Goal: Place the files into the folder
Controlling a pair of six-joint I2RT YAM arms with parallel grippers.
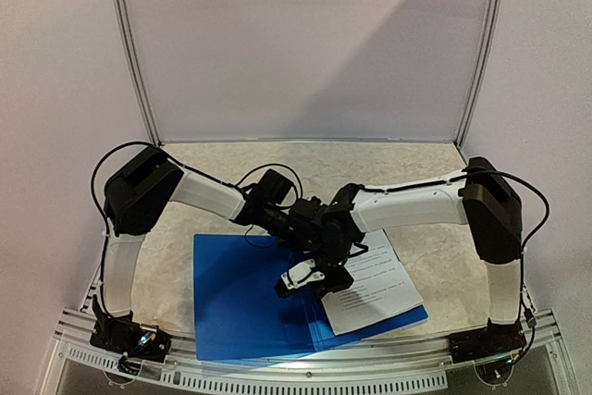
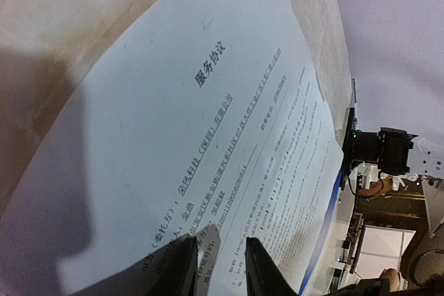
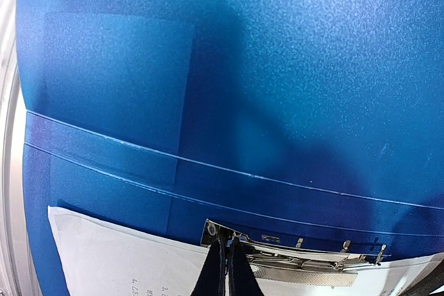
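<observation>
The blue folder lies open on the table, and it fills the right wrist view. A white printed file lies on its right half. In the left wrist view the file fills the frame, with the folder's blue edge showing beyond it. My left gripper hovers just over the sheet, its fingers a little apart with nothing between them. My right gripper is shut, its tips against the left end of the metal spine clip that lies on the file's edge.
Both arms cross over the middle of the folder, wrists close together. The metal rail runs along the table's near edge. A flat white backdrop stands behind the mottled tabletop. The right arm's base shows past the file.
</observation>
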